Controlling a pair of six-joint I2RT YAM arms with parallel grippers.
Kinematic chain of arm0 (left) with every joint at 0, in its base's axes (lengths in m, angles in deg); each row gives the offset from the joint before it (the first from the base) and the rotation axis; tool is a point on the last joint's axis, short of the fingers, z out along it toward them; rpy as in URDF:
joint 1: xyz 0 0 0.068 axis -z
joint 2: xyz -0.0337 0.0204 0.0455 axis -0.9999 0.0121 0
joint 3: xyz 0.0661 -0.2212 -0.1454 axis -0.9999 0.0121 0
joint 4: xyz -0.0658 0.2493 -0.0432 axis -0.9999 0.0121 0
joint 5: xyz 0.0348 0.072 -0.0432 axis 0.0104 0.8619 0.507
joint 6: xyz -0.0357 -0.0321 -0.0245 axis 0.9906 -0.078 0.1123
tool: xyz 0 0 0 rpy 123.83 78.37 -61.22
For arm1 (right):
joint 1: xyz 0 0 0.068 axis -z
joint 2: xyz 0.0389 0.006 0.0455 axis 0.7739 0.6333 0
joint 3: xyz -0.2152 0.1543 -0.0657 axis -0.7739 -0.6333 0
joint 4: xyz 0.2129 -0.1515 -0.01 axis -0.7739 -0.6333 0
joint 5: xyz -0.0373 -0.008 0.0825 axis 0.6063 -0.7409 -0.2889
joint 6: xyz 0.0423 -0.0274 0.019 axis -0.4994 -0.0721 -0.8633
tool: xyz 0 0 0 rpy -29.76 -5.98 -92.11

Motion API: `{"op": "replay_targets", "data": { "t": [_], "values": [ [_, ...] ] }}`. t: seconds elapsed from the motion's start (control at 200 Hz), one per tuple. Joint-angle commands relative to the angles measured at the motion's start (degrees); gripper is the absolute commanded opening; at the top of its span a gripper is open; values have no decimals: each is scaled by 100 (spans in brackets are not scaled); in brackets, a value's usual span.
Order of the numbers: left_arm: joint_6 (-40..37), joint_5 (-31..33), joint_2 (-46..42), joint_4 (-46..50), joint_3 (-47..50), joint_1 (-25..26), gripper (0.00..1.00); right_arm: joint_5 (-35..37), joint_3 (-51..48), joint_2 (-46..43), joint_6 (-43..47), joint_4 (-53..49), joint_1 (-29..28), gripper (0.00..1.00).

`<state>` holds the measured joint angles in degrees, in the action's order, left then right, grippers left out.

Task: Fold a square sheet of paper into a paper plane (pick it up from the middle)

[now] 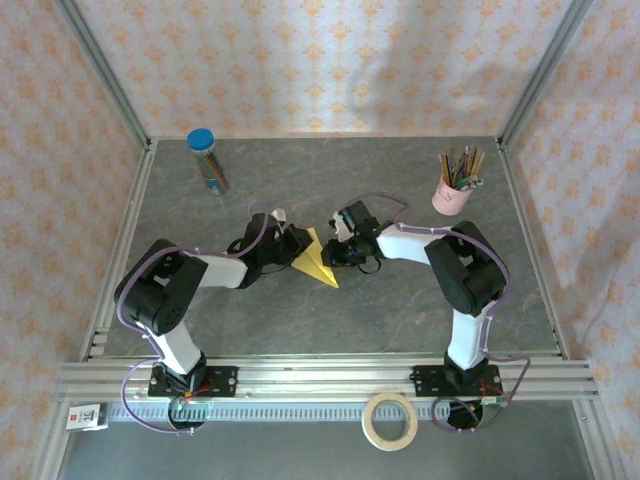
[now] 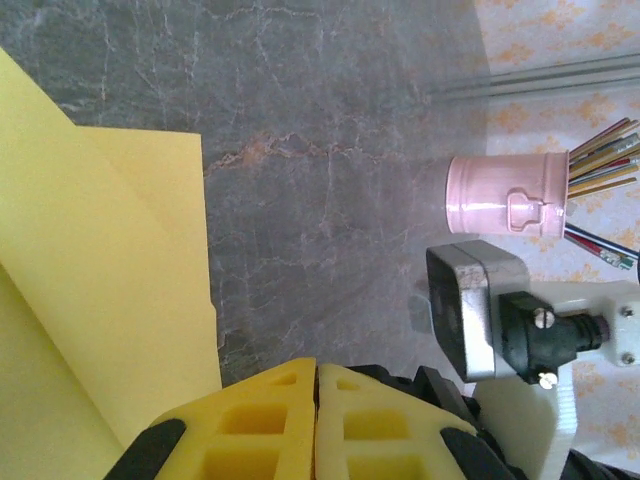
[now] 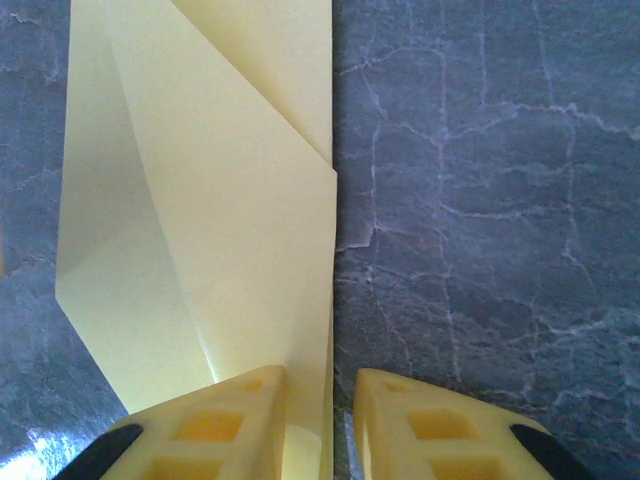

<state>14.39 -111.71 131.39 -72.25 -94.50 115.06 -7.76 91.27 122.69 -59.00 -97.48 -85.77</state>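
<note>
Left gripper (image 2: 317, 380): fingers pressed together, just beside the yellow sheet (image 1: 316, 262) at the centre of the table (image 1: 400, 310). Right gripper (image 3: 320, 378): fingers slightly apart, straddling the sheet's folded edge. The sheet is probably light, limp and easily creased; grip it at the layered fold.

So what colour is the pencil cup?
The round pencil cup is pink, clearest in left wrist view.

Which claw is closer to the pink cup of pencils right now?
Right. The right claw sits at the yellow paper on its right edge, the side facing the pink cup. The left claw is across the paper, farther from the cup.
</note>
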Motion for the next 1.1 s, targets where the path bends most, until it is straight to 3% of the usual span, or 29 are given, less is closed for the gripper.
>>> {"op": "replay_targets", "data": {
  "t": [0.0, 1.091],
  "values": [
    [-77, 165, -75, 109, -19, 24, 8, 482, -87, 590, 99, -194, -263, 26],
    [42, 23, 741, 766, -392, 254, 3, 1003, -131, 863, 201, -406, -421, 25]
  ]
}}
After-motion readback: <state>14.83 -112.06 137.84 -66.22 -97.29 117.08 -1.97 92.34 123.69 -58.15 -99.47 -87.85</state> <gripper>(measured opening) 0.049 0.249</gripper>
